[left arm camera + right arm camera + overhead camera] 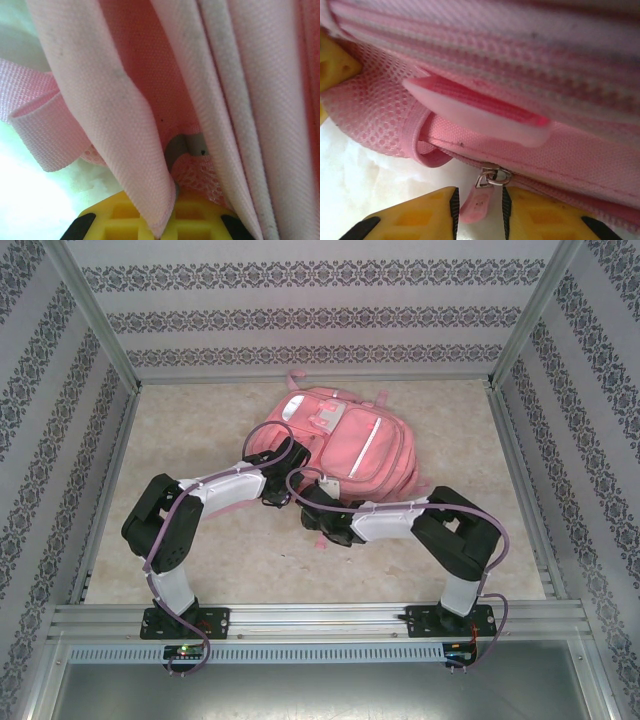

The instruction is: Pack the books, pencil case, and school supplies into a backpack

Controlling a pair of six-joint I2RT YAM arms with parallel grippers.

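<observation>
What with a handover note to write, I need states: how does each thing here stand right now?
backpack: lying on the table, front up.
left gripper: shut on a fold of the backpack.
right gripper: jaws partly open around the zipper pull; not gripping it.
zipper pull: hanging from its slider, between those jaws.

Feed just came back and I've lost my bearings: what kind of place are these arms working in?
Probably a purpose-built robot test cell, not a real room: silver aluminium frame rails box in a beige marbled tabletop, floral-striped wall panels screen three sides, and a soft pink backpack lies in the middle.
</observation>
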